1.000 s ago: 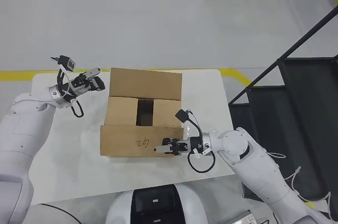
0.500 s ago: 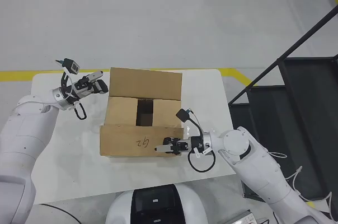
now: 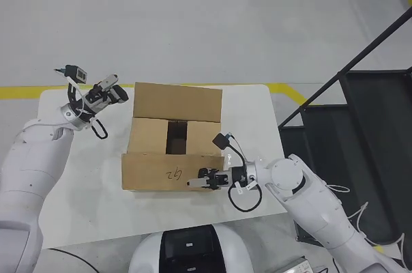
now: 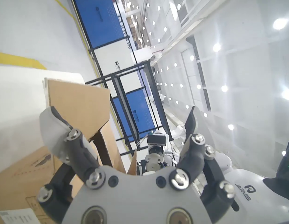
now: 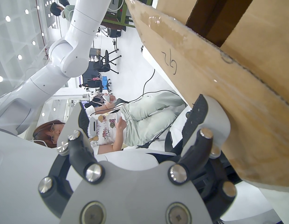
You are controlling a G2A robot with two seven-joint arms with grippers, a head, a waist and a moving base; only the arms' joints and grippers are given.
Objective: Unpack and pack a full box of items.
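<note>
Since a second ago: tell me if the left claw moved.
Yes. The left claw turned a little and rose slightly, beside the box.

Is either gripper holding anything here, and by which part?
Nothing is held. The left gripper is open by the far flap of the box; the right gripper is open, a finger by the near flap.

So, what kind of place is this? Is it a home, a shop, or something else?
Probably a large industrial hall or robot test lab, not a home. Signs: the yellow floor line, the black metal shelf rack beside the table, and blue partition panels under a high, lamp-lit ceiling.
</note>
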